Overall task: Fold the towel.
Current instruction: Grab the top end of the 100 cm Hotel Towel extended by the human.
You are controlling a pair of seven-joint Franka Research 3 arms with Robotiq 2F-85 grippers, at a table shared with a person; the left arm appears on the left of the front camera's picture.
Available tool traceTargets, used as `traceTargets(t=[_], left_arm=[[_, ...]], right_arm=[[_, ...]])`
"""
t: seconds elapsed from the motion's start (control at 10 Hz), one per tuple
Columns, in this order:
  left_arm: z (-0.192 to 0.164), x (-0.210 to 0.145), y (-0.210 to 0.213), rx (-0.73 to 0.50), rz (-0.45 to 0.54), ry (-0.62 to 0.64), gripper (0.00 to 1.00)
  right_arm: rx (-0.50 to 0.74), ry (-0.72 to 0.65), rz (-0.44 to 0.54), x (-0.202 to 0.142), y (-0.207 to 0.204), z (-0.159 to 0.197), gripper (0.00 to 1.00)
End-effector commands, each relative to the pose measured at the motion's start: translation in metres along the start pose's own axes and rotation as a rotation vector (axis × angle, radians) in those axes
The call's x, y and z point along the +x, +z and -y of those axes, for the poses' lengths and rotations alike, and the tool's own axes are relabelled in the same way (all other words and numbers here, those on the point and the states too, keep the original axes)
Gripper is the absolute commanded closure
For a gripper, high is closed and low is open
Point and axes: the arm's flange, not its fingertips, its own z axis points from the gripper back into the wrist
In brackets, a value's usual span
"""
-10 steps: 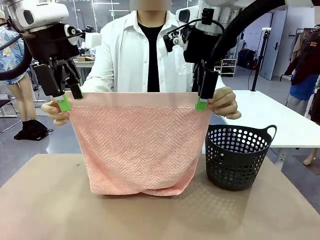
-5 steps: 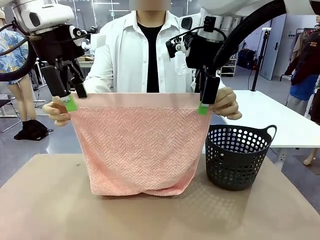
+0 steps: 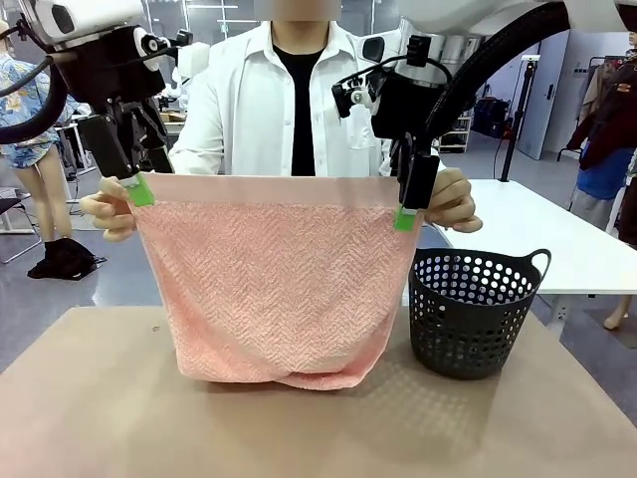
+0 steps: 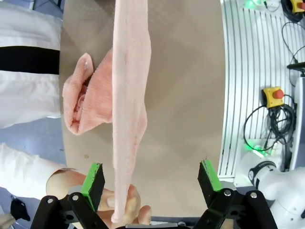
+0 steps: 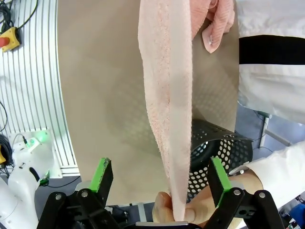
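A person across the table holds the pale pink towel up by its top corners, one hand at picture left and the other hand at right. Its lower edge rests bunched on the table. My left gripper is at the towel's top left corner, open; in the left wrist view the towel's edge hangs between the green pads, close to one of them. My right gripper is at the top right corner, open, and the towel passes between its fingers above the person's pinching hand.
A dark perforated basket stands on the tan table just right of the towel, below my right gripper. A white table lies behind it. The person stands close to the far edge.
My left gripper has barely moved at the towel's corner. The right gripper has come down slightly. The person has raised the towel's top edge a little.
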Motion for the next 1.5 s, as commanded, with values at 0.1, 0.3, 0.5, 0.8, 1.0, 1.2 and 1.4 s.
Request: traceTargets(t=[0.1, 0.3, 0.5, 0.8, 1.0, 1.2, 1.4], left_arm=[[-0.012, 0.003, -0.012, -0.006, -0.043, 0.035, 0.0], [-0.016, 0.005, -0.021, -0.021, -0.046, 0.052, 0.0], [-0.014, 0.003, -0.023, -0.019, -0.053, 0.058, 0.22], [-0.012, 0.001, -0.025, -0.011, -0.06, 0.052, 1.0], [-0.011, 0.002, -0.025, -0.01, -0.065, 0.054, 1.0], [-0.011, 0.001, -0.025, -0.01, -0.053, 0.055, 1.0], [-0.011, 0.001, -0.026, -0.017, -0.058, 0.05, 1.0]], right_arm=[[0.006, 0.002, 0.034, -0.004, -0.011, -0.002, 0.0], [0.013, -0.001, 0.035, -0.004, -0.015, -0.002, 0.0], [0.024, -0.006, 0.03, -0.005, -0.023, 0.0, 0.0], [0.002, 0.004, 0.044, -0.004, -0.024, 0.001, 0.97], [0.0, 0.006, 0.044, -0.003, -0.022, 0.001, 1.0], [0.006, 0.002, 0.037, -0.002, -0.022, 0.001, 0.96], [0.003, -0.002, 0.04, -0.002, -0.02, 0.001, 1.0]])
